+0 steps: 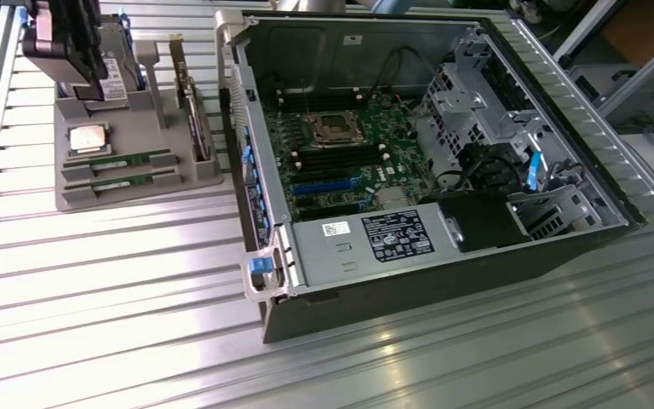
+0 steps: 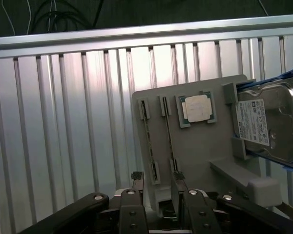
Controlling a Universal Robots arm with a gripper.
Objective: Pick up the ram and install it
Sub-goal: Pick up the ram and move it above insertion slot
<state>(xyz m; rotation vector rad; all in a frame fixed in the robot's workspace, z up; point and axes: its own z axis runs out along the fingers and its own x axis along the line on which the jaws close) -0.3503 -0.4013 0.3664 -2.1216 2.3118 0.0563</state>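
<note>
While gripper (image 2: 157, 178) gapes, ram (image 2: 150, 141) seemingly slotted in tray (image 2: 200, 151), processor (image 2: 198, 108) beside

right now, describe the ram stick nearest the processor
Beside the open black computer case sits a grey plastic tray. Two long narrow green ram sticks lie in it; yours is the stick beside the square silver processor chip.

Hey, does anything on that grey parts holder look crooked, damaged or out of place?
Nothing stands out. Both ram sticks lie straight in their slots on the grey holder, the processor sits flat in its recess, and the hard drive rests in its cradle. The open gripper hangs near the sticks' ends.
</note>
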